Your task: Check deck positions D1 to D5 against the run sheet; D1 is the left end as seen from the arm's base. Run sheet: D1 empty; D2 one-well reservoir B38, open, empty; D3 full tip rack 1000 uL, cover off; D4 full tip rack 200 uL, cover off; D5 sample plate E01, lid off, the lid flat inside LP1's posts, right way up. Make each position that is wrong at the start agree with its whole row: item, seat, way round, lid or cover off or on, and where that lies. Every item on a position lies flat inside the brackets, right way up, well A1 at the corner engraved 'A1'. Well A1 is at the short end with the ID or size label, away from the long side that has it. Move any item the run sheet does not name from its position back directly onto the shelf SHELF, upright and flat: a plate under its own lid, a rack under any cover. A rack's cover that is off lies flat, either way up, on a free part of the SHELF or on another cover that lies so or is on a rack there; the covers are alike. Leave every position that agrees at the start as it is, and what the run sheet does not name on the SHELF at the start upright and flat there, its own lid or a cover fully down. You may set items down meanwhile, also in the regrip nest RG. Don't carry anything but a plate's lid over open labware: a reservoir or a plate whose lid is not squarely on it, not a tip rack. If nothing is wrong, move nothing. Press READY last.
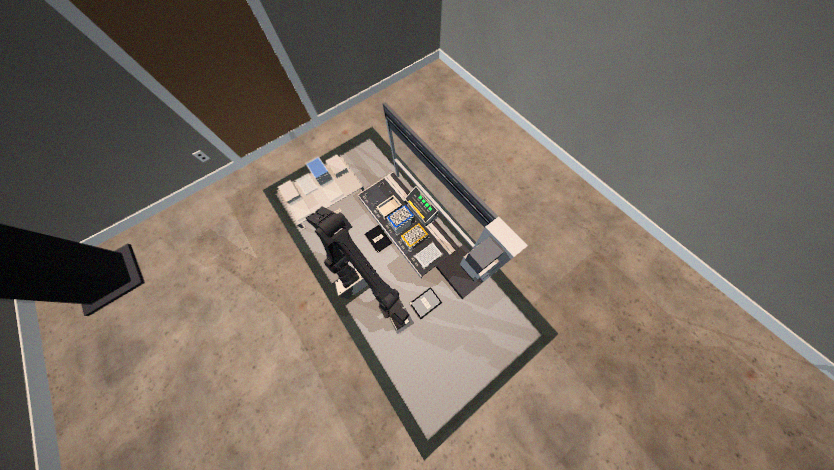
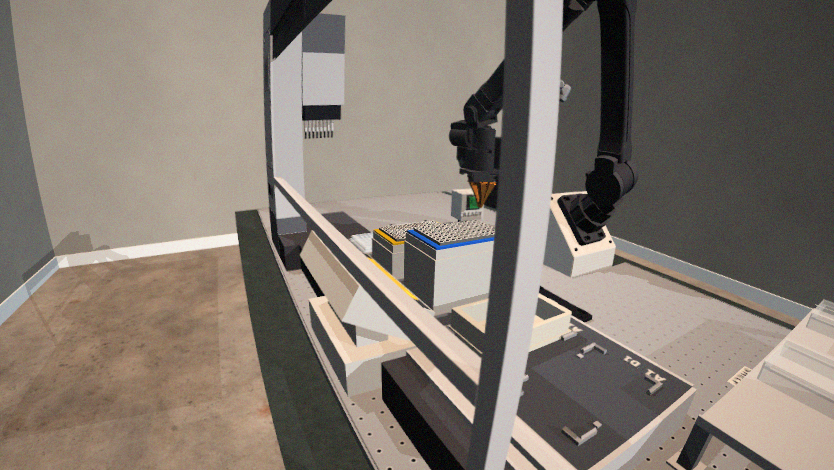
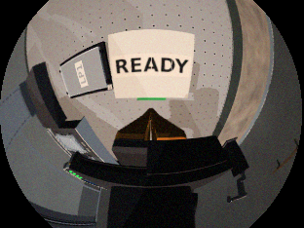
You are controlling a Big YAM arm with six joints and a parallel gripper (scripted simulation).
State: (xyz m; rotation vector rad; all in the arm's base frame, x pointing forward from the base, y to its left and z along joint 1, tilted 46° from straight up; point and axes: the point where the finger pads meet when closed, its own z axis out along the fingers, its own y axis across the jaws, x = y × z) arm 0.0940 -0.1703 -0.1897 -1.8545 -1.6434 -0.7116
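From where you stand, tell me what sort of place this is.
Likely a lab automation bench: tip racks on a bracketed deck, a pipetting head on a gantry, and a READY button under the shut gripper.

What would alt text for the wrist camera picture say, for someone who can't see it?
A shut, empty gripper with orange fingertips points at a pale box labelled READY with a thin green strip along its lower edge. A dark-framed tray lies just left of the box on a perforated grey table.
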